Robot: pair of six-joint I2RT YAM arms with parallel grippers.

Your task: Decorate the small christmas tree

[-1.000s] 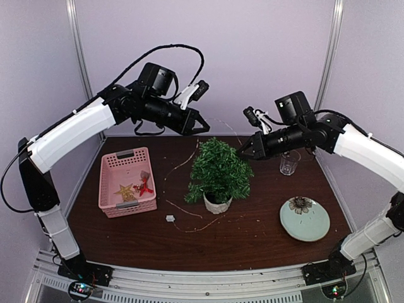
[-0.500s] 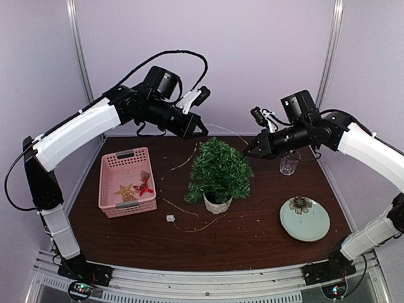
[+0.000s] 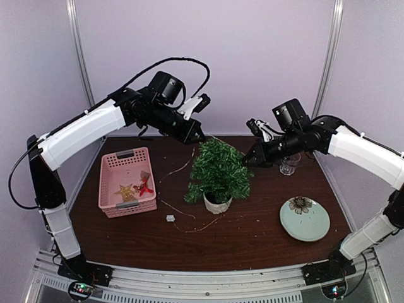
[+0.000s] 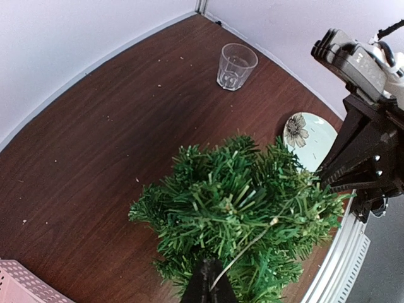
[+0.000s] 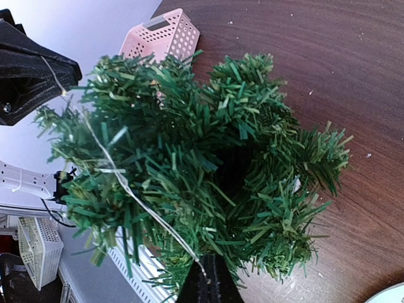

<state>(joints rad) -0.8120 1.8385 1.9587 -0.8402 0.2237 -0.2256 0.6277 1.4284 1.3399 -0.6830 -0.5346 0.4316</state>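
Jaws on my left gripper [image 3: 197, 136] and right gripper [image 3: 247, 159] are pinched tight on one thin wire string [image 5: 129, 188] stretched over the small christmas tree [image 3: 218, 169], mid-table between pink basket [image 3: 103, 183] and plate [image 3: 314, 228].

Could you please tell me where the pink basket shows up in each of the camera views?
Top external: pink basket at the left, left of the small christmas tree.
Left wrist: pink basket, only a corner at the bottom-left edge.
Right wrist: pink basket at top centre, beyond the foliage.
Shared landmark: the small christmas tree, in all three views.
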